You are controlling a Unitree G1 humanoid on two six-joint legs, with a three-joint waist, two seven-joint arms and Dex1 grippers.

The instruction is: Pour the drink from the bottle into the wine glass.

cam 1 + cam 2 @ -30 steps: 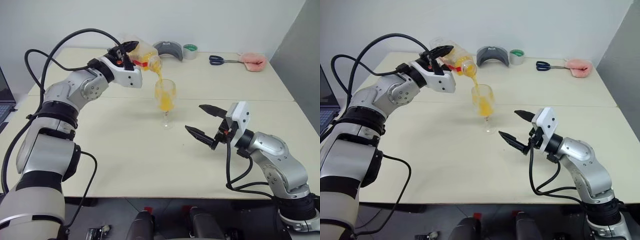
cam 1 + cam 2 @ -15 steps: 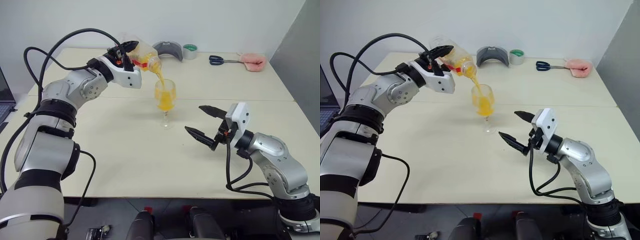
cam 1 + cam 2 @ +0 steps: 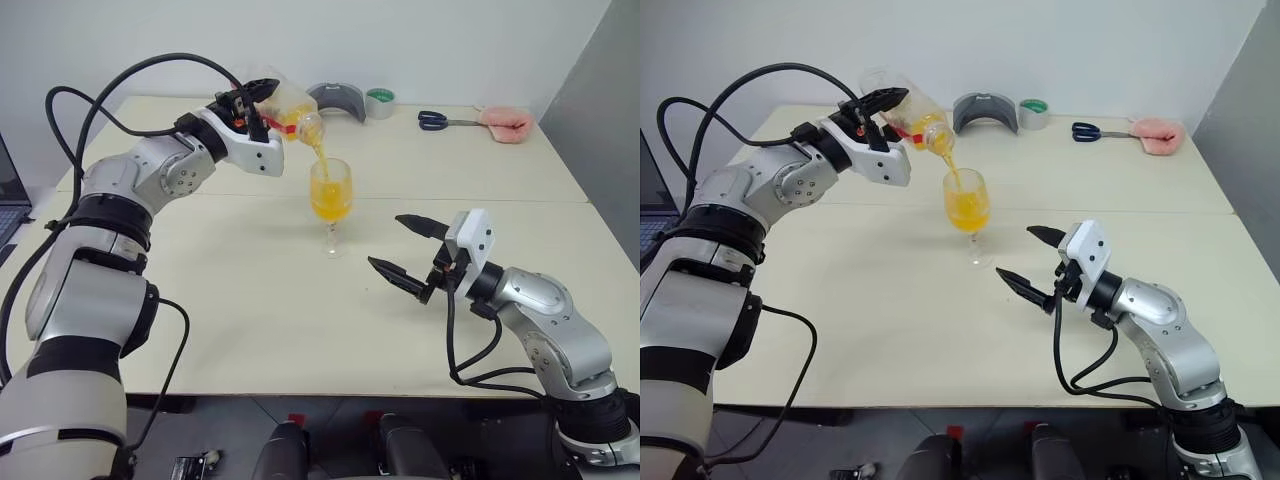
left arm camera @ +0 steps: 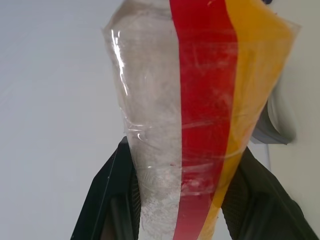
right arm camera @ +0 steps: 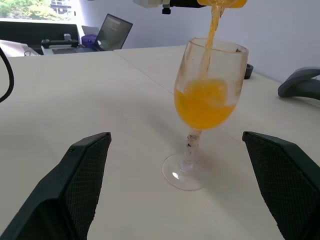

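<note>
My left gripper (image 3: 250, 100) is shut on the clear bottle (image 3: 285, 105) with the red strip label, holding it tilted mouth-down above the wine glass (image 3: 331, 195). The orange drink (image 3: 320, 160) runs in a thin stream from the bottle into the glass bowl, which is about half full. In the left wrist view, the bottle (image 4: 200, 100) sits between the black fingers (image 4: 107, 200). The glass (image 5: 207, 100) stands upright on the table. My right gripper (image 3: 386, 240) hovers open, to the right of the glass and nearer than it, pointing at it without touching.
Along the table's far edge lie a grey curved object (image 3: 335, 100), a green tape roll (image 3: 380, 102), scissors (image 3: 440, 120) and a pink item (image 3: 505, 122). A laptop (image 3: 8, 200) sits off the left side.
The drink level in the glass has risen while the stream keeps flowing. Both arms have moved slightly.
</note>
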